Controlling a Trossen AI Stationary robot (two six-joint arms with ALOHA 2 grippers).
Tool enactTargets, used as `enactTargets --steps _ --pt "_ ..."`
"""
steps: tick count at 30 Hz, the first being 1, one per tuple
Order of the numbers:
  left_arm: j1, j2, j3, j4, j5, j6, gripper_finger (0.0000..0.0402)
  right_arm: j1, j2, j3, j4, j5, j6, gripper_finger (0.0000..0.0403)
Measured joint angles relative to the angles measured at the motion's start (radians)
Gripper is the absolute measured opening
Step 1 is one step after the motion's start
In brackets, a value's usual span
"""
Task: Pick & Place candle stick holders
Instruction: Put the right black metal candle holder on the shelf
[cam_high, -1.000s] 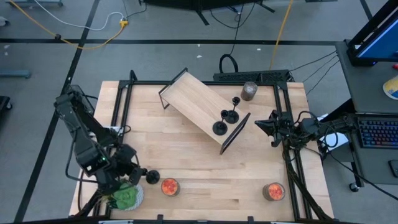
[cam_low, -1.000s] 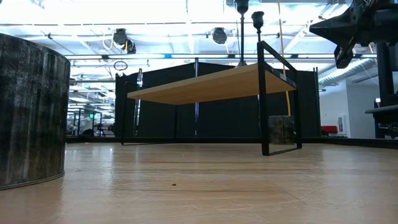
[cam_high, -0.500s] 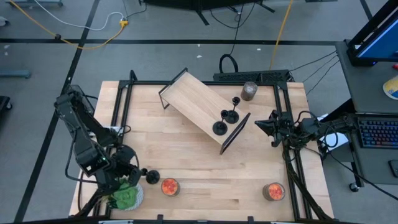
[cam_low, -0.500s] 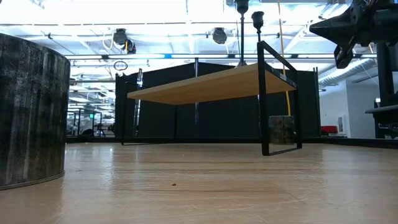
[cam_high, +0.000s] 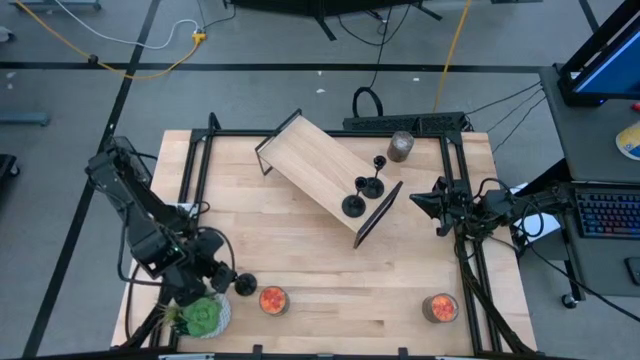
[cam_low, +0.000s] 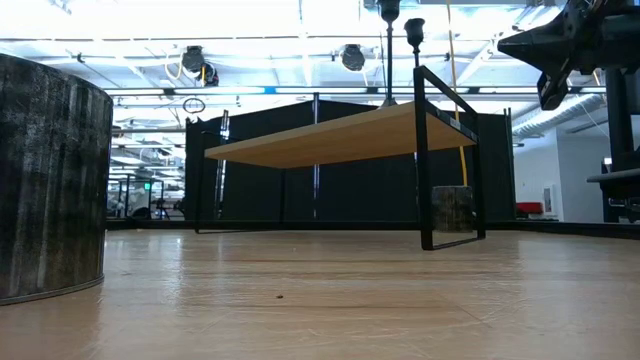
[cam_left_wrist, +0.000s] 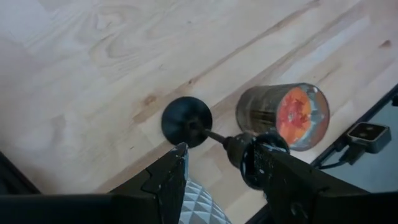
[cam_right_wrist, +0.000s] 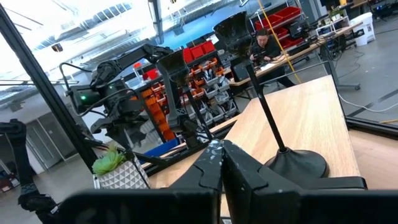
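The wooden table (cam_high: 320, 255) stood in a big workshop with cables on the grey floor. From above, a small wooden shelf (cam_high: 310, 165) sat askew on the far half of it, and two holders (cam_high: 353, 206) stood on the shelf end nearer the right arm, with a grey jar (cam_high: 401, 146) behind. The third holder (cam_high: 243, 286) was on the table at the near left corner, just beside a jar with an orange top (cam_high: 272, 299) and near a green plant (cam_high: 203, 318). The left gripper (cam_high: 222, 280) hung over this holder. The right gripper (cam_high: 441, 207) waited at the right edge of the table, clenched on nothing.

From table height, a large dark jar on the left, the shelf, the tops of the two holders on it and the waiting right arm could be seen; the third holder was not in this view.

The left wrist camera told the most. The fingers stood apart with the holder's cup between them; it lay very near one finger, with a clear gap to the other, so nothing was grasped. The round base rested flat on the wood.

I judged that the pick was in hand. To do it well, the gripper should centre on the cup or the stem, close gently, and lift straight up, because the orange jar stood so close and a sideways pull could knock it.
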Motion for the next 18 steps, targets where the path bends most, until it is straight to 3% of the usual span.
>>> enactTargets --steps 12,18 --pt "0.061 0.070 -0.001 -0.015 0.100 0.037 0.0184 0.000 0.000 0.000 0.000 0.000 -0.006 0.0000" --pt "0.078 0.088 0.003 -0.003 0.105 0.052 0.0104 0.000 0.000 0.000 0.000 0.000 -0.006 0.0000"
